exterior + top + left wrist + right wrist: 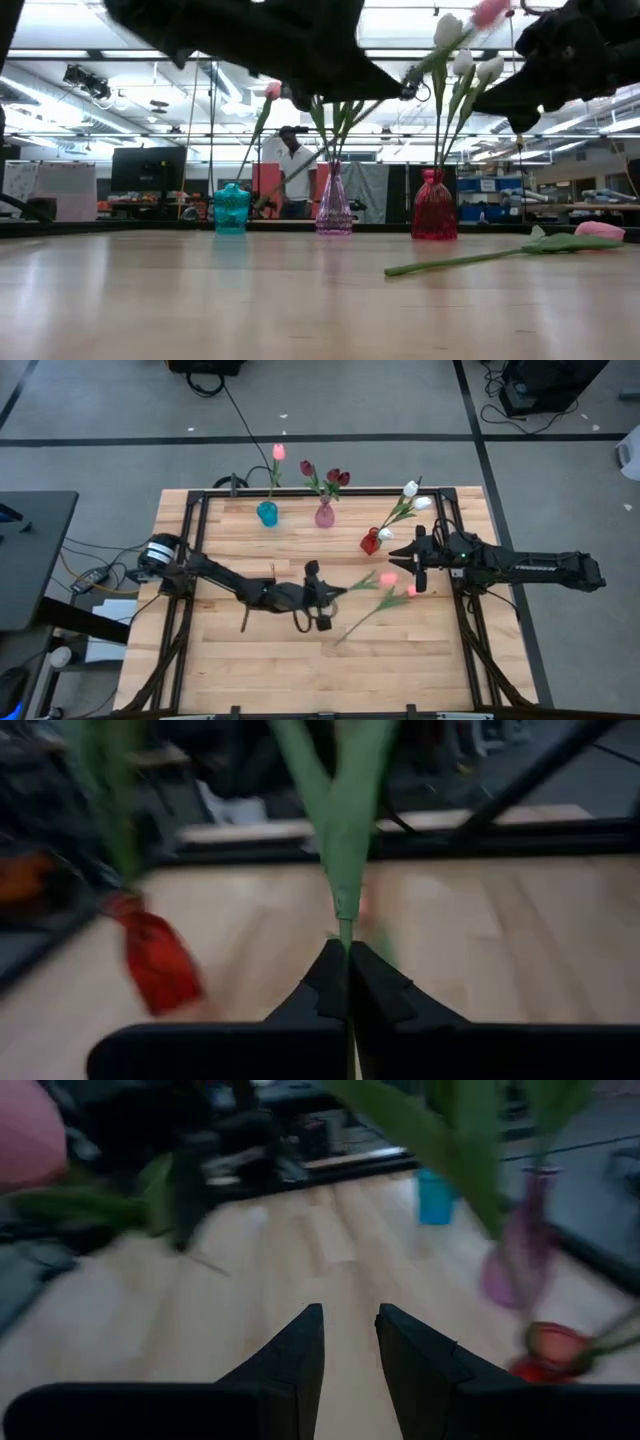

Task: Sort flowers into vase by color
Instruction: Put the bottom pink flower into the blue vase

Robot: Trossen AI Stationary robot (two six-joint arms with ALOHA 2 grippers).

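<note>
My left gripper [330, 593] is at mid table, shut on a pink tulip [388, 578] that points toward the right arm. A second pink tulip [410, 592] lies flat on the wood, its stem [460, 262] running toward the near edge. My right gripper [410, 563] hovers open just beyond the held tulip's head, touching nothing. At the far edge stand a teal vase [267, 513] with one pink tulip, a pink vase [324, 515] with maroon tulips and a red vase [370, 541] with white tulips. My left gripper pinches the pink tulip's thin green stem [345, 935] between its two fingers, about midway along the stem, just below the leaves. The fingers come from the table's left. The tulip is lifted clear, its head [490, 10] raised toward the right.
Black frame rails [195, 550] run along the table's left, right and far sides. The three vases stand close together at the far edge. A broad stretch of bare wood [260, 660] lies toward the near edge. A person [295, 170] stands in the room behind.
</note>
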